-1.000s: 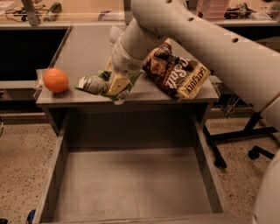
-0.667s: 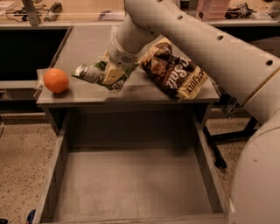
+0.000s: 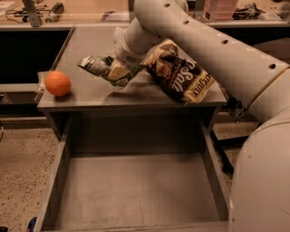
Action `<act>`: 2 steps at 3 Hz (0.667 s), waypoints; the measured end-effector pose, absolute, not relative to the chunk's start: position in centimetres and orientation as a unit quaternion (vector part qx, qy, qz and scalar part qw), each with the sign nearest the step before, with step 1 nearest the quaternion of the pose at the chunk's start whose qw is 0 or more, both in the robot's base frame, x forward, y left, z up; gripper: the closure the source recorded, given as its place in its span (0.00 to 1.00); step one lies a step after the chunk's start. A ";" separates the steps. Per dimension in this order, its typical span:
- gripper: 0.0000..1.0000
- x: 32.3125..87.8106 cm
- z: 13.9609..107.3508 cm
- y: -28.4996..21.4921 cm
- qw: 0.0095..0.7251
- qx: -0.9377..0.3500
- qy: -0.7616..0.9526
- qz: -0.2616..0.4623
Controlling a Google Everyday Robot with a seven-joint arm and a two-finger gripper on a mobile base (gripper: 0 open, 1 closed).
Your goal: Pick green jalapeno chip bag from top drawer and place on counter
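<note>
Gripper is opening to release the green chip bag at its right end; bag juts left, roughly level, over the counter, between orange and brown bag.

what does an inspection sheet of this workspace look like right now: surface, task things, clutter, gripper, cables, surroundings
surface: counter, grey and flat.
job's things: green jalapeno chip bag being released by the gripper over the counter's middle; top drawer pulled open below the counter, no bag seen in it.
clutter: orange near the counter's left edge; brown chip bag lying on the counter's right side.
grippers: gripper over the counter, opening at the green bag's right end.
cables: nothing seen on the counter or in the drawer.
surroundings: speckled floor; bench behind the counter with small items on it.
</note>
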State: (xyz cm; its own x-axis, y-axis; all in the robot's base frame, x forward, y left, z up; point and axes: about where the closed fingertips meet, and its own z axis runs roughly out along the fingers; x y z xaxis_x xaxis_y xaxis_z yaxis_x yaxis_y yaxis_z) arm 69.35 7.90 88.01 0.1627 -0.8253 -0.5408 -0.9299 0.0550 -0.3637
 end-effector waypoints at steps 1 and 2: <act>0.04 69.4 88.0 7.9 0.339 -0.683 0.642 0.077; 0.00 69.4 88.0 7.9 0.339 -0.683 0.642 0.077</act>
